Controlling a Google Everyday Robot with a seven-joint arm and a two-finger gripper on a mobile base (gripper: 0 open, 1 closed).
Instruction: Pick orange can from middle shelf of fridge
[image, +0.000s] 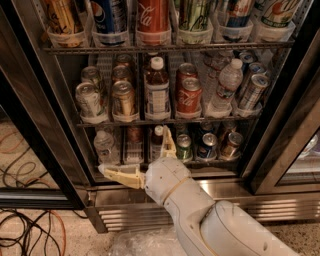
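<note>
Standing upright in a white lane tray on the thin grey wire middle shelf (165, 121) of the large stainless-steel display fridge (215, 189): orange-gold aluminium can (123, 97), at the front of the second lane from the left, between a pale silver-green can (89, 100) and a brown white-capped bottle (157, 90). Lower down, before the bottom rack: cream two-finger gripper (134, 150), splayed wide, holding nothing. Probably spread so as to take the can's width. Needs raising and a slight leftward shift.
</note>
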